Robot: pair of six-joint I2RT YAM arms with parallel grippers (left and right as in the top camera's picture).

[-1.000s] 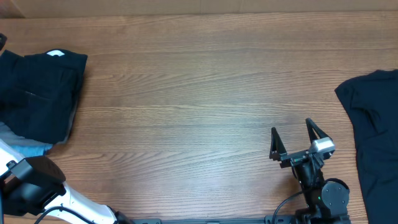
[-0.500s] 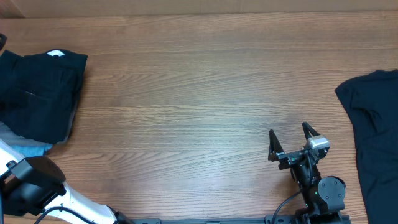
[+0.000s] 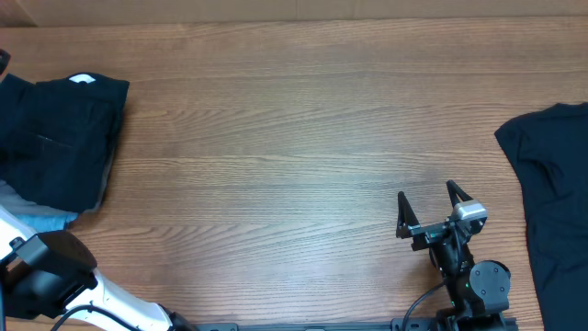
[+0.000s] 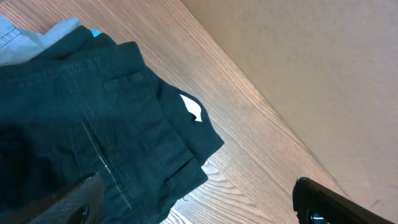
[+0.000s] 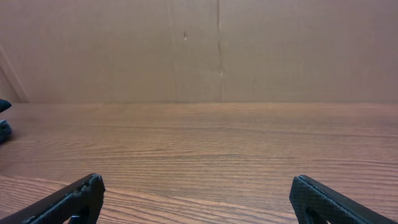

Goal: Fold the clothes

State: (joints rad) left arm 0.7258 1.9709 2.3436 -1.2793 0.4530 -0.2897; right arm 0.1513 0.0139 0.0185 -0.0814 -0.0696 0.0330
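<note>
1. Looking down from overhead, we find the right gripper [image 3: 427,190] in the lower right of the frame. Its two prongs are spread wide with nothing between them, above the bare wooden table [image 3: 294,119].
2. Our right wrist view agrees: the black fingers [image 5: 68,202] sit far apart at the lower corners, with only tabletop and a brown cardboard wall [image 5: 199,50] ahead.
3. The left gripper [image 4: 196,182] also gapes wide and holds nothing.
4. A folded black garment [image 3: 60,138] lies in the upper left of the overhead frame. It rests on a light-blue garment [image 3: 37,219] whose edge peeks out below it.
5. A small white label [image 4: 193,109] shows near that garment's far corner. We cannot make out any writing on it.
6. A second black garment [image 3: 551,202] lies unfolded at the right edge, cut off by the frame and not touching the right gripper.
</note>
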